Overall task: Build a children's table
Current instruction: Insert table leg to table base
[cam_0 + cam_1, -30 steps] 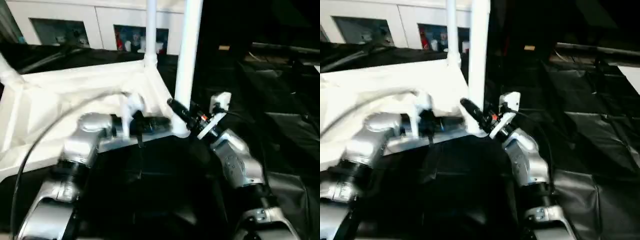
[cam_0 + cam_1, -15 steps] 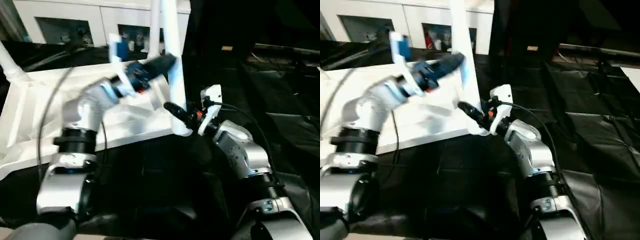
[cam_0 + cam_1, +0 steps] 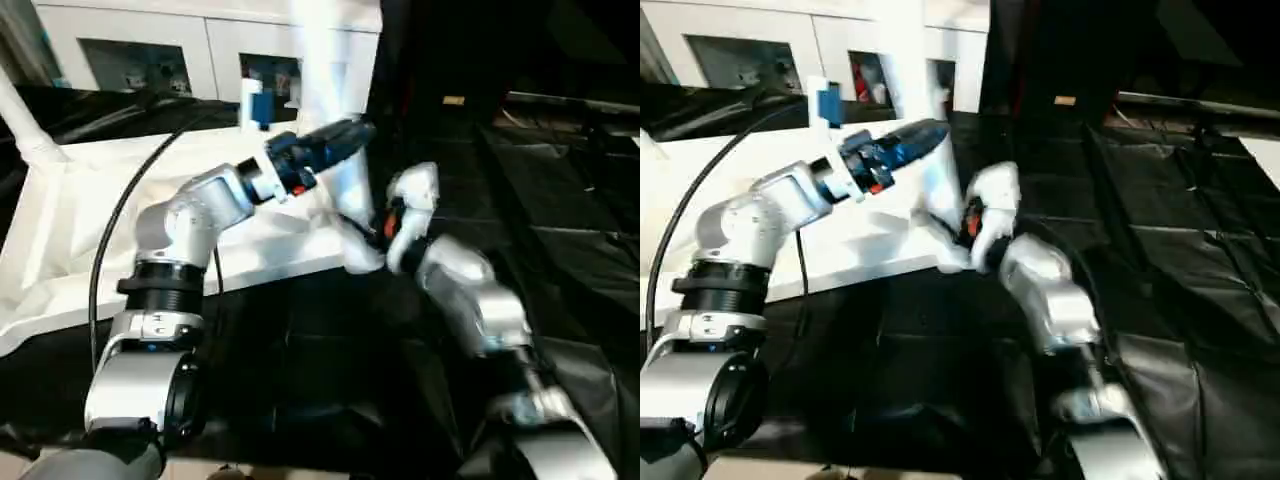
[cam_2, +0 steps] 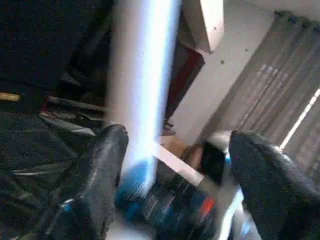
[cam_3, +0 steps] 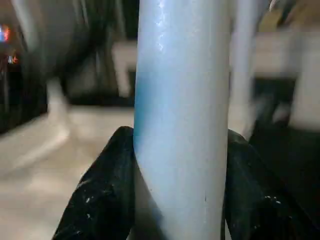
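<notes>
Leg [image 3: 335,150]: your white tube stands upright, long axis vertical, seated at the near right corner of the top.
Top [image 3: 80,230]: lies inverted on the black-draped surface [image 3: 560,200], at ten o'clock from the leg's foot.
Right hand [image 5: 175,200]: clenched around the leg near its base.
Left hand [image 4: 175,165]: released, fingers spread either side of the leg higher up.

Left arm raised, left gripper [image 4: 175,165] fingers spread wide, right gripper [image 5: 175,165] clamped, right forearm reaching forward
</notes>
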Controlling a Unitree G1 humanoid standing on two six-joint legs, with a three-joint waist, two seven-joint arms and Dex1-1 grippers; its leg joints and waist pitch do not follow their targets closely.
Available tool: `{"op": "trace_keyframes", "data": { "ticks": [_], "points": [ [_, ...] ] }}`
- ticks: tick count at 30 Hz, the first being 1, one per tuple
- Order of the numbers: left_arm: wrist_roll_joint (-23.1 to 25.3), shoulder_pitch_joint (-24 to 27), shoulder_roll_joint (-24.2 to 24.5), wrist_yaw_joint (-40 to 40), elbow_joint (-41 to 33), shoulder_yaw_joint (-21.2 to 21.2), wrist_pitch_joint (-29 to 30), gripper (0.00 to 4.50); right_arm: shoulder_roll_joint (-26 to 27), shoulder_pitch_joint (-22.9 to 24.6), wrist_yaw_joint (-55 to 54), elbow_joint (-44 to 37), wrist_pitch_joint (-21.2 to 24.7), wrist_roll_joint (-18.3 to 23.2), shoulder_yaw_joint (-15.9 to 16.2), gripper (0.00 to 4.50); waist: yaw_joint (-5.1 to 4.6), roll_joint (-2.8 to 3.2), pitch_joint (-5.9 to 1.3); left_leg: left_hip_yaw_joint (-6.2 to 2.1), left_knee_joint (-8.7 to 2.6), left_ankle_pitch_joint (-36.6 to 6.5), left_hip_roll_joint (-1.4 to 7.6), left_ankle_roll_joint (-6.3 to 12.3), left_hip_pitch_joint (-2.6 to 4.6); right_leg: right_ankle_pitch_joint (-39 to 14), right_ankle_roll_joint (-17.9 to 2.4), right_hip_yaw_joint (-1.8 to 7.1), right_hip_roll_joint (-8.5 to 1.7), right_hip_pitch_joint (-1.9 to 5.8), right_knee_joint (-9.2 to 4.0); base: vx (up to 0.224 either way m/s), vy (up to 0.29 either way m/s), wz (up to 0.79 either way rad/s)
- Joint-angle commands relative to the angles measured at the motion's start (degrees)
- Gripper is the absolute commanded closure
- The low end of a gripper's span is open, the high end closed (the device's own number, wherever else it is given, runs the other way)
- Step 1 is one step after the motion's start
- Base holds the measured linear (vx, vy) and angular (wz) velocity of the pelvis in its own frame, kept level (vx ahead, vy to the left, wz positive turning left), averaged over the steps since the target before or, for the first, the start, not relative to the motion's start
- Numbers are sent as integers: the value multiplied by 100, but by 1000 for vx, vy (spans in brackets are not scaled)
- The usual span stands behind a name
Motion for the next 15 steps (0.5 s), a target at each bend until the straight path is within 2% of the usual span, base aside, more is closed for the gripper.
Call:
{"op": "trace_keyframes", "data": {
  "ticks": [1,2,4,5,6,8,10,11,12,13,15],
  "points": [
    [-46,-1,32,90,-123,-17,38,54,-21,75,285,-239,16,76,116,266,20,-1,-465,73,-310,-87,-32,394,-7,605,-1508,161,-240,523,-288,0,0,0],
    [-59,-7,40,108,-120,-31,33,33,-31,122,411,-329,71,58,207,266,27,-7,-472,74,-306,-55,-33,420,-8,669,-1508,163,-245,529,-284,0,0,0],
    [-95,-56,35,146,-104,-36,36,23,-118,310,826,-560,309,-50,620,266,31,-9,-478,65,-300,17,-30,487,-23,793,-1548,156,-251,543,-275,0,0,0],
    [-105,-102,33,143,-85,-50,43,12,-209,443,1085,-661,390,-191,944,266,30,-7,-485,61,-292,48,-32,509,-31,854,-1575,151,-250,546,-266,0,0,0],
    [-109,-117,33,135,-79,-55,49,12,-241,488,1172,-695,422,-233,1049,266,25,-10,-479,57,-297,26,-29,507,-39,816,-1574,145,-252,548,-274,0,0,0],
    [-120,-196,38,63,-58,-104,88,0,-378,716,1502,-844,567,-375,1479,266,36,6,-480,53,-295,-63,-11,469,-31,555,-1557,140,-271,528,-292,0,0,0],
    [-119,-206,39,53,-56,-112,94,0,-392,743,1531,-862,591,-385,1521,266,47,-2,-476,51,-299,-80,-3,432,-31,508,-1549,145,-270,523,-294,0,0,0],
    [-83,-266,32,42,-5,-107,102,0,-416,770,1552,-824,549,-409,1567,266,38,24,-475,53,-297,-93,-3,408,-27,495,-1562,143,-269,507,-297,0,0,0],
    [-71,-285,29,43,18,-102,98,0,-414,763,1541,-795,501,-424,1558,266,43,16,-476,52,-296,-103,-2,396,-25,492,-1567,142,-269,511,-295,0,0,0],
    [-77,-300,27,43,27,-91,99,0,-399,746,1493,-764,499,-415,1511,266,45,51,-470,47,-297,-147,-4,372,-26,439,-1571,143,-274,504,-294,0,0,0],
    [-187,-343,12,85,22,-6,187,0,-372,669,1305,-669,499,-422,1306,266,40,57,-470,47,-302,-220,-5,321,-21,368,-1570,143,-276,504,-306,0,0,0]
  ]
}}
